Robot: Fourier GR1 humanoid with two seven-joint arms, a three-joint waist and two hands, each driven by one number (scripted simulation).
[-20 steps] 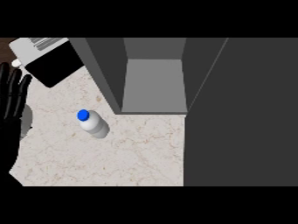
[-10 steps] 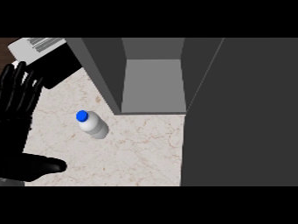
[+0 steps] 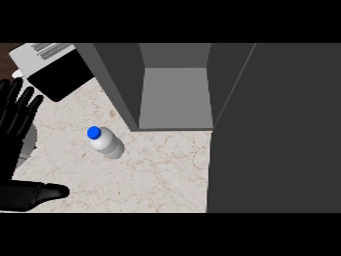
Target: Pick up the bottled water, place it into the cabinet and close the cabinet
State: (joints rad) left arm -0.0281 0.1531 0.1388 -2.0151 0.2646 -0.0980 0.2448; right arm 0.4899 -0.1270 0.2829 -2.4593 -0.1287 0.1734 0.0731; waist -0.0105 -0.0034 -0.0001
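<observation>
A clear water bottle with a blue cap stands upright on the pale marble counter, left of centre. Behind it and to the right is the grey cabinet, open towards me with a bare inner shelf. Its dark door swings out and fills the right side of the view. My left hand is at the left edge, open, fingers straight and pointing away, thumb stretched right along the bottom. It is apart from the bottle, to its left. The right hand does not show.
A white appliance with a black face sits at the counter's back left corner, beside dark wood. The open door hides everything to the right of the counter.
My left hand has come further into view from the left edge, moving right and nearer the bottle, and its thumb now shows along the bottom. The bottle and cabinet have not moved.
</observation>
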